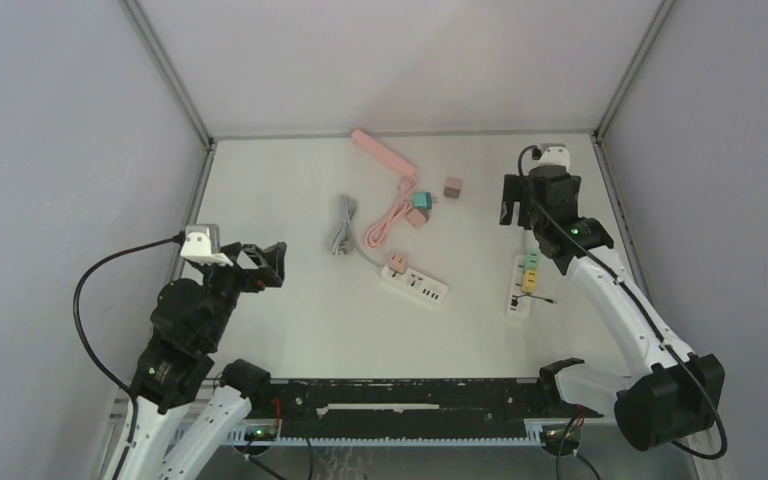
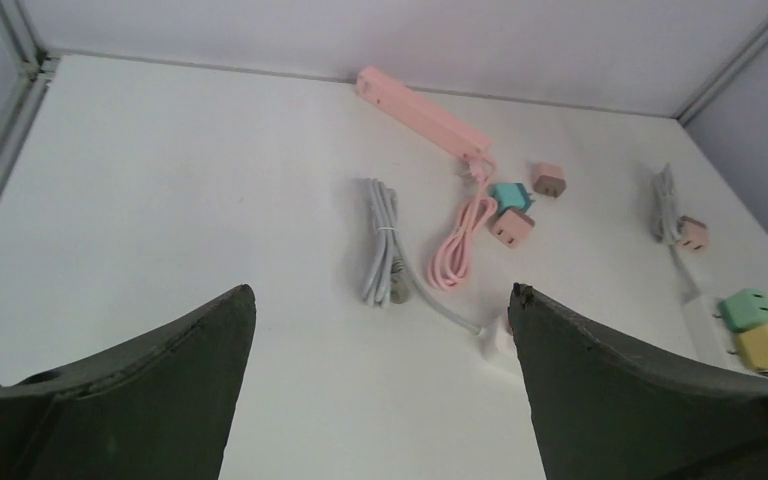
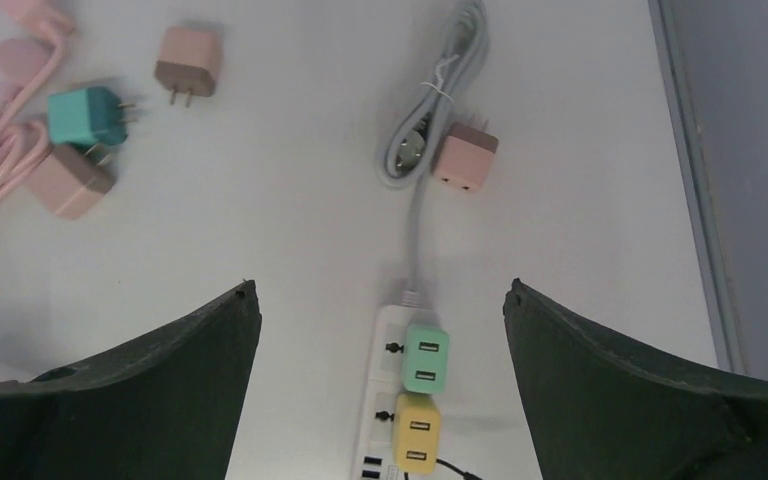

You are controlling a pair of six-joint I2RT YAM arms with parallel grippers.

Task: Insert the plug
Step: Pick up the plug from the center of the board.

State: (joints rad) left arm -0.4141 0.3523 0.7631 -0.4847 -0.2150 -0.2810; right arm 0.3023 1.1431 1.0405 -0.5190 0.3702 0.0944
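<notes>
Below the empty, wide-open right pincer (image 3: 380, 288) lies the white plastic power strip (image 3: 380, 415) with a boxy green adapter (image 3: 425, 358) and yellow adapter (image 3: 417, 432) seated, the loose, seemingly matte pink plug (image 3: 465, 158) beyond it, beside a grey cord (image 3: 440, 90).

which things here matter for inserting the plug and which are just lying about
Likely for the job: loose teal plug, loose brown plug, pink strip, white strip on the right.

Likely just lying about: green plug and yellow plug, already seated in that white strip; coiled grey cord; coiled pink cord.
</notes>
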